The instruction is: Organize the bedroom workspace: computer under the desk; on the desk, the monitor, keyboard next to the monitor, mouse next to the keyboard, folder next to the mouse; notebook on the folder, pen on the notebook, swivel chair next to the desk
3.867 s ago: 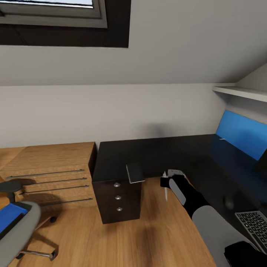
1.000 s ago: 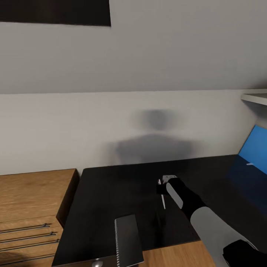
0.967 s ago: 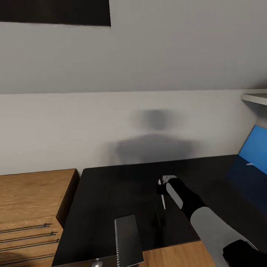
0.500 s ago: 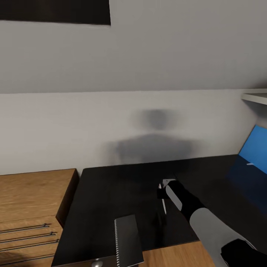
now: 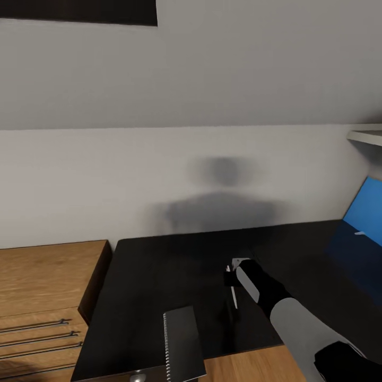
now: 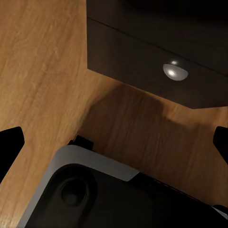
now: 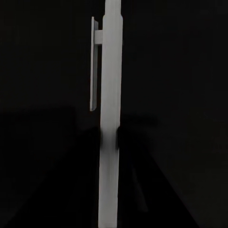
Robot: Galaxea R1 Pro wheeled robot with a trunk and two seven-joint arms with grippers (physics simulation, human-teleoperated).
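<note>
My right gripper [image 5: 232, 273] hovers over the middle of the glossy black desk [image 5: 159, 276], shut on the pen [image 5: 234, 294], a thin white stick that hangs down from it with its tip close to the desktop. In the right wrist view the pen [image 7: 110, 118] with its clip stands against the black surface. The grey notebook [image 5: 184, 345] lies at the desk's front edge, to the left of my right arm. My left gripper [image 6: 114, 145] is open with nothing between its black fingertips [image 6: 9, 147], low over the wood floor.
Oak drawers [image 5: 42, 286] adjoin the desk on the left. A blue panel [image 5: 365, 212] leans at the far right under a white shelf [image 5: 366, 137]. A dark drawer front with a round knob [image 6: 175, 70] and my own base [image 6: 95, 190] are below the left gripper.
Since 3.9 s ago the camera has closed in on the desk. In the last second my right gripper has sunk slightly with the pen. The notebook has not moved.
</note>
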